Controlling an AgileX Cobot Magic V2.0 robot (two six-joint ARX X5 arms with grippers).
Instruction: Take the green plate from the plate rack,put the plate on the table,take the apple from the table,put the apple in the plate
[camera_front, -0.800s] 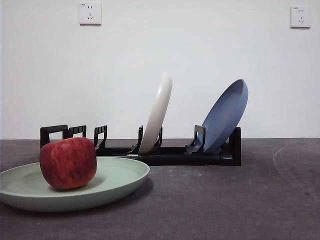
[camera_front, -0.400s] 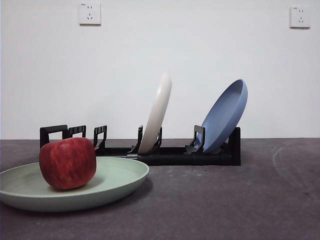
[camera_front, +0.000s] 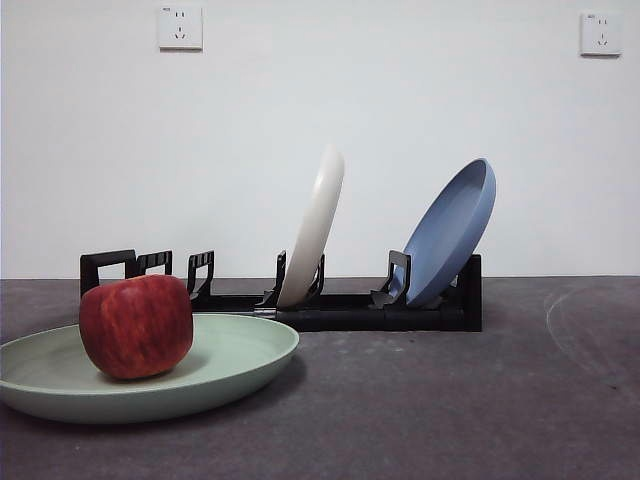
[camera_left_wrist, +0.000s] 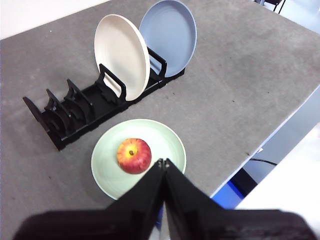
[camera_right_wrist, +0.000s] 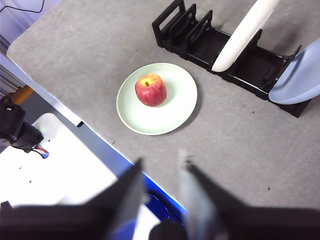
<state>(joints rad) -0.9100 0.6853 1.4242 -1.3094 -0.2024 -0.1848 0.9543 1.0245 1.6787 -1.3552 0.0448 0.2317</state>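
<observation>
The green plate (camera_front: 230, 360) lies flat on the table (camera_front: 450, 400) at the near left, in front of the plate rack (camera_front: 330, 305). The red apple (camera_front: 136, 326) sits in it. Plate (camera_left_wrist: 165, 145) and apple (camera_left_wrist: 134, 155) show in the left wrist view, plate (camera_right_wrist: 177, 100) and apple (camera_right_wrist: 150, 90) in the right wrist view. My left gripper (camera_left_wrist: 163, 162) is shut and empty, held high above the plate's near edge. My right gripper (camera_right_wrist: 162, 165) is open and empty, high above the table's edge. Neither gripper shows in the front view.
The rack (camera_left_wrist: 85, 107) holds a cream-white plate (camera_front: 315, 225) and a blue plate (camera_front: 450, 230), both leaning upright. The table's edge (camera_right_wrist: 75, 117) runs close beside the green plate, with a white surface beyond it.
</observation>
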